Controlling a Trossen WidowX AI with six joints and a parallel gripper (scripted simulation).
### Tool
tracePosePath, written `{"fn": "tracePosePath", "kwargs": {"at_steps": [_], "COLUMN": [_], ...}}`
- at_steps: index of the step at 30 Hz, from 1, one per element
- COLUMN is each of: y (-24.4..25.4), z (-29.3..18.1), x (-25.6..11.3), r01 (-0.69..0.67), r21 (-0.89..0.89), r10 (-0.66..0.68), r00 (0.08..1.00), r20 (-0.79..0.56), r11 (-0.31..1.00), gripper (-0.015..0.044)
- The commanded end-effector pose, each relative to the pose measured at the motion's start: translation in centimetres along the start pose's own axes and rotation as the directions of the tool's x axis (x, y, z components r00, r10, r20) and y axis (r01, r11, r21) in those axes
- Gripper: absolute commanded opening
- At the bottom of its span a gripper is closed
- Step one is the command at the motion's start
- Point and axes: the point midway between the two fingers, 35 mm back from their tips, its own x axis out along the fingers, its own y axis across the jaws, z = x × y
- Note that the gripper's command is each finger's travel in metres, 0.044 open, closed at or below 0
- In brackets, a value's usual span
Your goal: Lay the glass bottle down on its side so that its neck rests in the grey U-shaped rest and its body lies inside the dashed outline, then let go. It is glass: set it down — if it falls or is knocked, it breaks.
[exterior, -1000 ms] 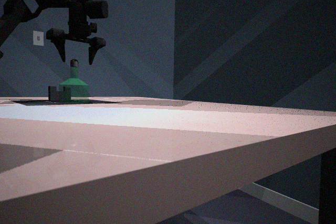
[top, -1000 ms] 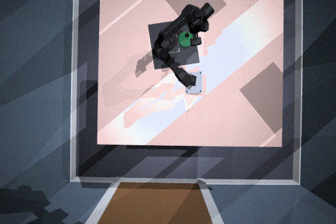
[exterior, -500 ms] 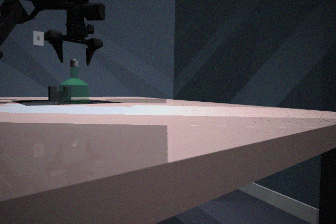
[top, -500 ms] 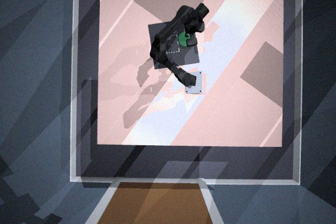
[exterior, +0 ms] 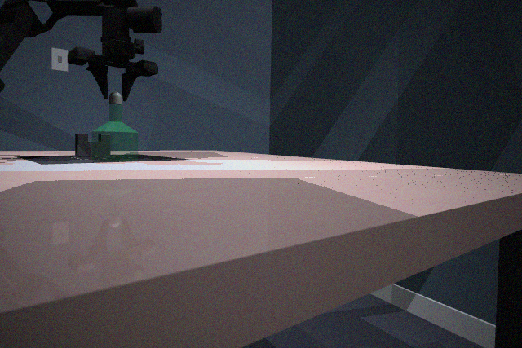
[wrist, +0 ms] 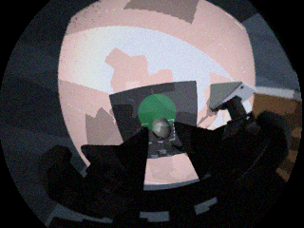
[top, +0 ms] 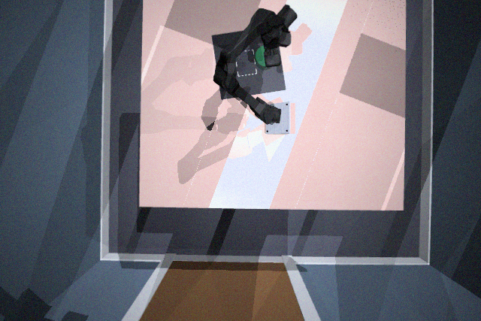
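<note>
One green glass bottle (top: 259, 57) (exterior: 115, 127) (wrist: 154, 106) stands upright on a dark mat (top: 271, 83) (exterior: 50, 159) (wrist: 187, 102), beside the dashed outline (top: 246, 75) (wrist: 174, 127). Its translucent body is broad, with sloping shoulders, a slim straight neck and a rounded greyish cap (exterior: 115, 98) (wrist: 161, 127). My end effector (top: 270, 52) (exterior: 115, 99) (wrist: 161, 127) is above, fingers parted on either side of the cap, gripping nothing.

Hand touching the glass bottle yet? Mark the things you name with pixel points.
Apart. Exterior view shows it: the bottle's (top: 259, 56) (exterior: 116, 126) (wrist: 154, 108) cap sits between the tips of the hand (top: 270, 48) (exterior: 116, 99) (wrist: 161, 127), a thin strip of wall visible either side.
</note>
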Motion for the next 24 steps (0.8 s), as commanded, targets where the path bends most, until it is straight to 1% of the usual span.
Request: {"fn": "tracePosePath", "kwargs": {"at_steps": [1,24], "y": [0.0,0.01], "z": [-0.08,-0.4], "x": [0.02,-0.13], "r01": [-0.001,-0.001], "r21": [0.006,0.001], "r10": [0.001,0.001], "r00": [1.0,1.0], "r20": [-0.004,-0.001], "r11": [1.0,1.0], "gripper": [0.0106,0.0106]}}
